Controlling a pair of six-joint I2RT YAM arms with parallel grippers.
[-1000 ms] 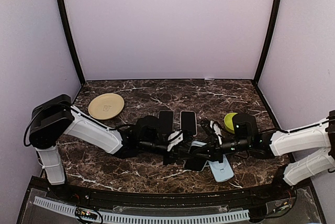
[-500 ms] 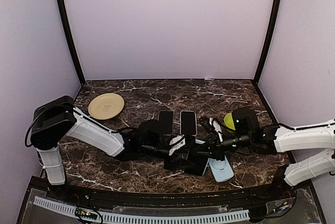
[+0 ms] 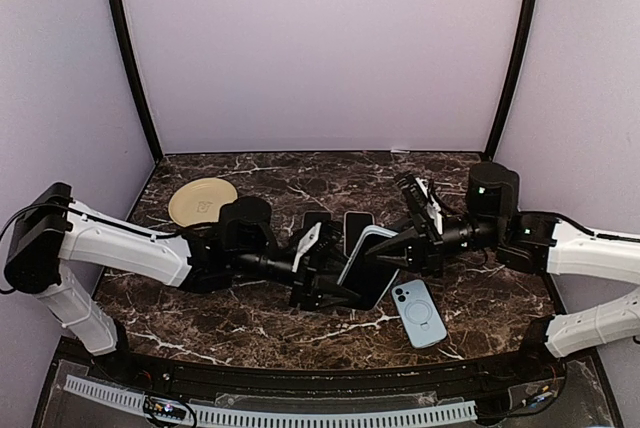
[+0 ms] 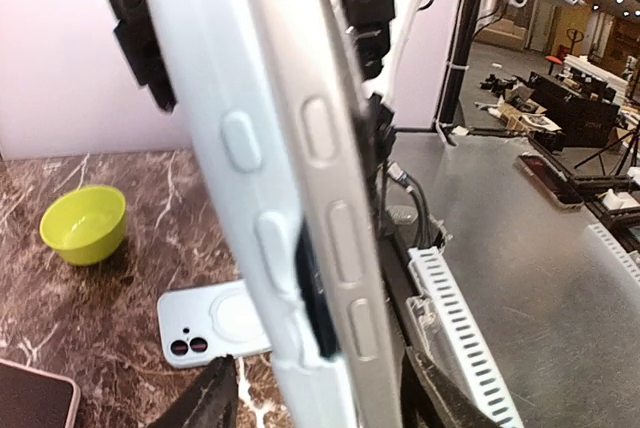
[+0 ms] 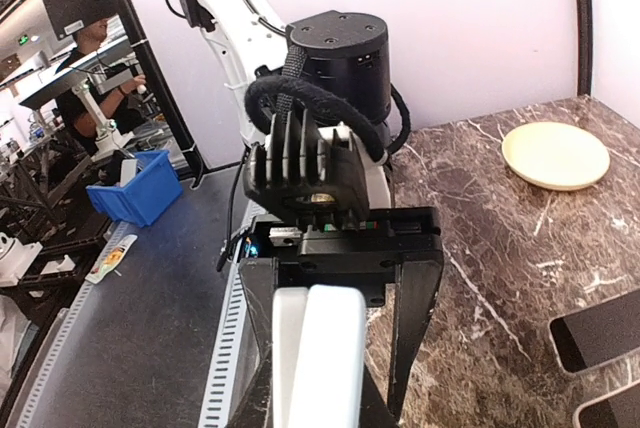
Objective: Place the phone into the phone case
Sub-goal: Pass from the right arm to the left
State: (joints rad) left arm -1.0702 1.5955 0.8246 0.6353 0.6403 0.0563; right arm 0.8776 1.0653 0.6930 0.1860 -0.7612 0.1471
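While right end effector clamps phone raised and tilted above tabletop, left end effector straddles same phone, released, fingers standing off its sides. Pale blue phone case lies flat on marble nearby.

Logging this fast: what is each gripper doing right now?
Left gripper: open, fingers either side of the cased phone, not clamped on it.
Right gripper: shut on the cased phone, holding it tilted above the table.
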